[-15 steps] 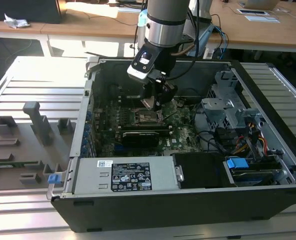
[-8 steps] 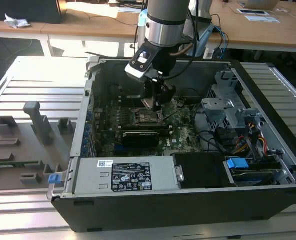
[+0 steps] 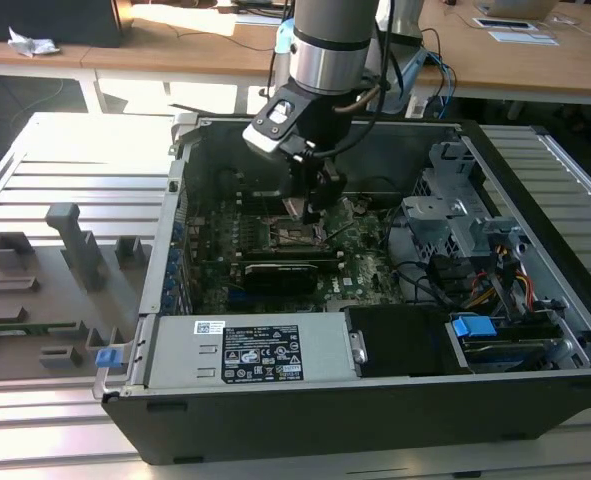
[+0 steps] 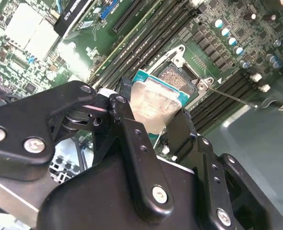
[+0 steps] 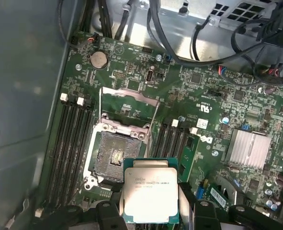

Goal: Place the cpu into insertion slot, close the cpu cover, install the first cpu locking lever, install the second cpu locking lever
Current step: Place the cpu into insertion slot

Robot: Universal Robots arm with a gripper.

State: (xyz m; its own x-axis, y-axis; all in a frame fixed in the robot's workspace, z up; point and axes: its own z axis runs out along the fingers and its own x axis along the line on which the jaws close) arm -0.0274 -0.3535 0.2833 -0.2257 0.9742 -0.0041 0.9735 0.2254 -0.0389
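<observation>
**Sam:** While the hand [image 3: 310,205] pinches the chip [image 5: 150,191] by two of its sides, where is the chip?

**Mia:** It is up in the air, not in the slot [image 5: 113,160] yet. In the exterior view the hand hangs between twelve and one o'clock from the slot. The slot is bare, and the lid [image 5: 128,103] is tipped up at one edge of it.

**Sam:** How do you put it in well?

**Mia:** I think the chip must be flat and square over the slot, with the corners matching. Then it goes down slowly and is let go softly. No pushing and no sliding, because I guess the tiny pins in there bend easily.

**Sam:** What can't we see?

**Mia:** We can't see the chip's underside. In the first wrist view the chip covers the spots where the fingers [image 4: 127,129] touch it. I can't tell how high it is above the green board [image 5: 203,86]. One thin wire lever [image 4: 227,93] is hard to follow, and I can't make out the other.
</observation>
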